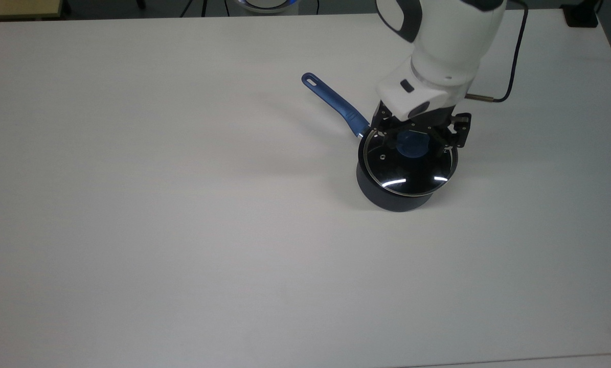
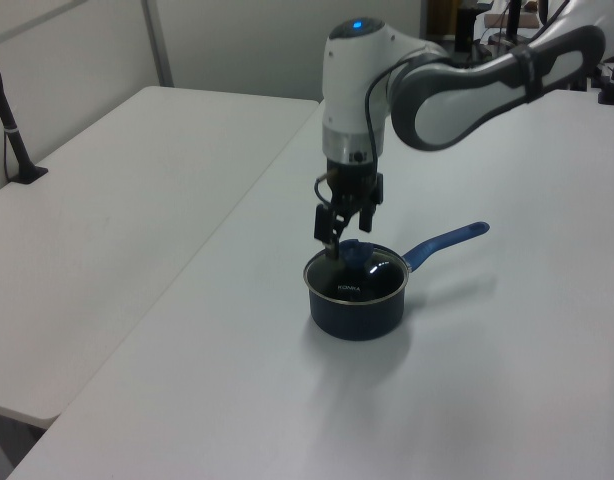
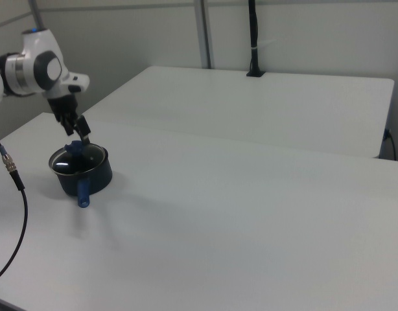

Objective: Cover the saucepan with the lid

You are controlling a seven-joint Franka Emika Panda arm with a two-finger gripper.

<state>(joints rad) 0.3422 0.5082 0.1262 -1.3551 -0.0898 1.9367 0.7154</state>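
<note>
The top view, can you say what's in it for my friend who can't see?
A glass lid with a blue knob sits on a dark pan on a white table. The robot's hand hovers open just above the knob. The pan's blue handle points toward the top view's upper left.

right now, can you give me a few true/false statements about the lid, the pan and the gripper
1. The lid sits on the saucepan. True.
2. The gripper is clamped on the lid's blue knob. False: its fingers are spread, just above the knob.
3. In the top view, the saucepan's handle points to the upper left. True.
4. The saucepan lies on its side. False: it stands upright on the white table.
5. A second pan stands beside it. False: it is the one pan on the table.
</note>
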